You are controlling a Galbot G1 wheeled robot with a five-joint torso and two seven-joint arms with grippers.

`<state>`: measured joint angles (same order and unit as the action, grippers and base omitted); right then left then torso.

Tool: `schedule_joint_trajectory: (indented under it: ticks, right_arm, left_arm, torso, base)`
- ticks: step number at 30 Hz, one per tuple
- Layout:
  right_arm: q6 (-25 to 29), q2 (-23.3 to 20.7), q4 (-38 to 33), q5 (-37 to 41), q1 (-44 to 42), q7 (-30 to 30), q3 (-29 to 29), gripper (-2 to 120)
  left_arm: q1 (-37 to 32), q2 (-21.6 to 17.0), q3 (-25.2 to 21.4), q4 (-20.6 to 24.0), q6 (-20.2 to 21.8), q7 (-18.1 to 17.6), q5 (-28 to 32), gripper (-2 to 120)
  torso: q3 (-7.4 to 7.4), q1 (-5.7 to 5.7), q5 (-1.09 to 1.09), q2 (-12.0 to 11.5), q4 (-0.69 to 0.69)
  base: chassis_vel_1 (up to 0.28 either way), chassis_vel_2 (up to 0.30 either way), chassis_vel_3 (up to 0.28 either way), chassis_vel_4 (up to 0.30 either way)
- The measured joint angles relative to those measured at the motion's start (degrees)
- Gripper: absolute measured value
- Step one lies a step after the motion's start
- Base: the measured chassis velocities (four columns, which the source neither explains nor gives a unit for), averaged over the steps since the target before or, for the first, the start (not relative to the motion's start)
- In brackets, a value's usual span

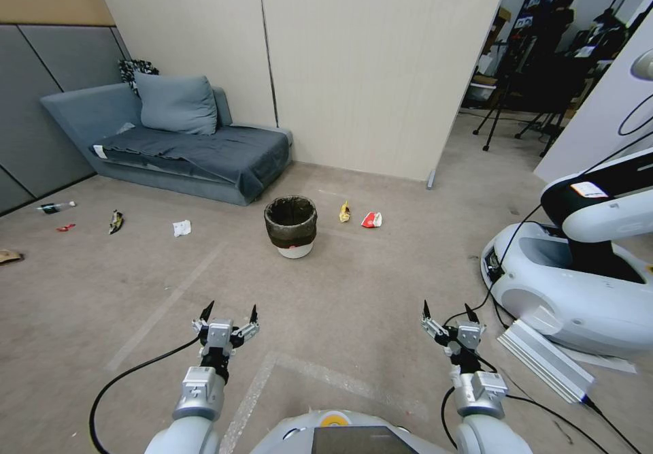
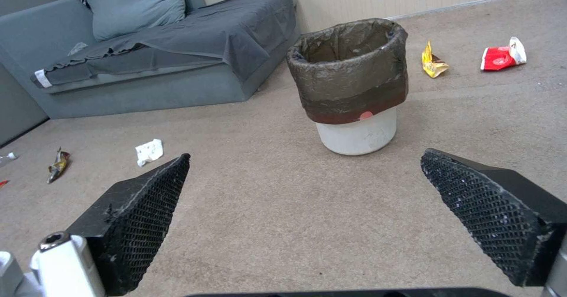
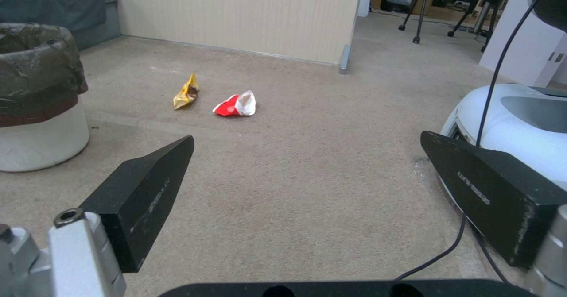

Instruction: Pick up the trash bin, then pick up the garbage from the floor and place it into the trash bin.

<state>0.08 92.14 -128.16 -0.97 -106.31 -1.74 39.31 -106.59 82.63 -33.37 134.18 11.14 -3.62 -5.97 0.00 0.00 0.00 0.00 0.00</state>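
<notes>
The floor point(image 1: 354, 284) spreads beige ahead of both my jaws, with a grey sofa point(image 1: 183, 148) far off beyond my left jaws. The trash bin point(image 1: 291, 226) stands upright on the carpet, well apart from me, dead ahead of my left gripper point(image 1: 229, 316) and off to the inner side of my right gripper point(image 1: 449, 316). Its long axis is vertical, mouth up, dark bag folded over the rim. My left jaws are released, spread wide and empty; my right jaws are likewise released and holding nothing. I judge the left arm nearer to the bin, though neither can reach it yet. Beyond my right jaws lie a yellow wrapper point(image 3: 185, 94) and a red-and-white packet point(image 3: 236, 105), just beside each other. A white tissue point(image 2: 149, 151) lies ahead, outward of my left jaws.
</notes>
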Motion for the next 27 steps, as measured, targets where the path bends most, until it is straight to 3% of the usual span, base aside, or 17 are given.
schedule_joint_trajectory:
  ticks: [27]
  right_arm:
    - [0.44,0.0,0.34,-0.37,-0.59,-0.15,-0.05,100]
  left_arm:
    - [-0.56,0.37,0.5,-0.23,0.17,0.16,0.15,100]
  torso:
    - [0.0,0.0,0.0,0.0,0.0]
  base:
    - [-0.047,0.046,0.048,-0.046]
